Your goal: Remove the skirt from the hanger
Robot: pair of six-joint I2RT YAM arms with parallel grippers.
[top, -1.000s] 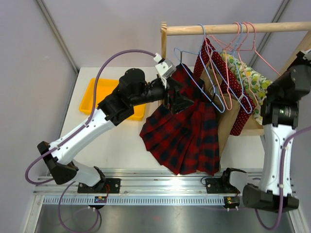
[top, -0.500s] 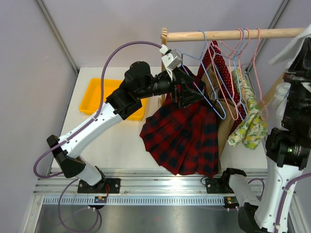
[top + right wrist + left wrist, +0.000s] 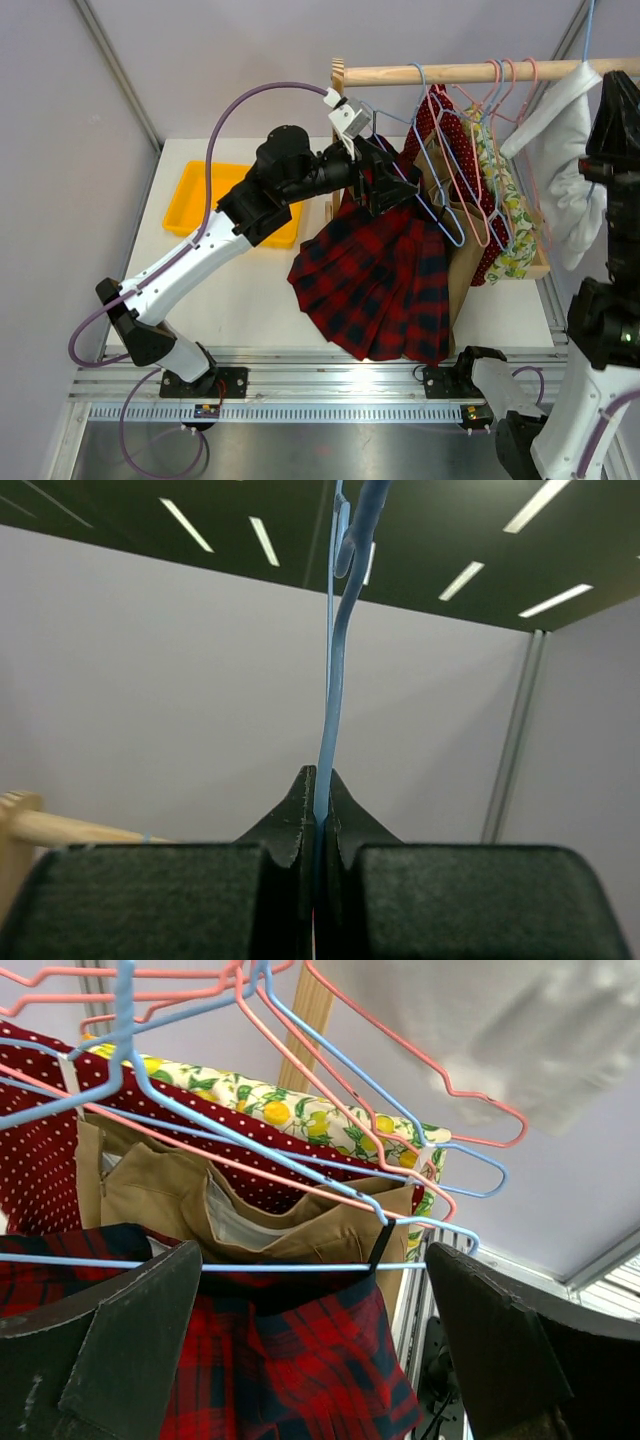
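The red and navy tartan skirt [image 3: 385, 285] hangs from the bottom bar of a pale-blue wire hanger [image 3: 417, 95] hooked on the wooden rod. In the left wrist view the skirt [image 3: 290, 1360] hangs on the bar [image 3: 300, 1265] by a black loop. My left gripper [image 3: 312, 1257] is open, with one finger on each side of the skirt's waist, just below the bar; it also shows in the top view [image 3: 385, 185]. My right gripper [image 3: 318, 785] is shut on the wire of another blue hanger, held high at the right [image 3: 612, 100], with a white garment [image 3: 565, 180] hanging from it.
The wooden rod [image 3: 460, 71] also carries pink hangers [image 3: 505, 85], a red dotted garment [image 3: 445, 130], a tan garment [image 3: 465, 250] and a lemon-print garment [image 3: 510, 210], all close to the skirt's right. A yellow tray [image 3: 195, 200] lies on the table at left.
My right arm has risen, holding the blue hanger with the white garment. The lemon-print garment has swung. My left gripper moved up slightly to the skirt's waist.
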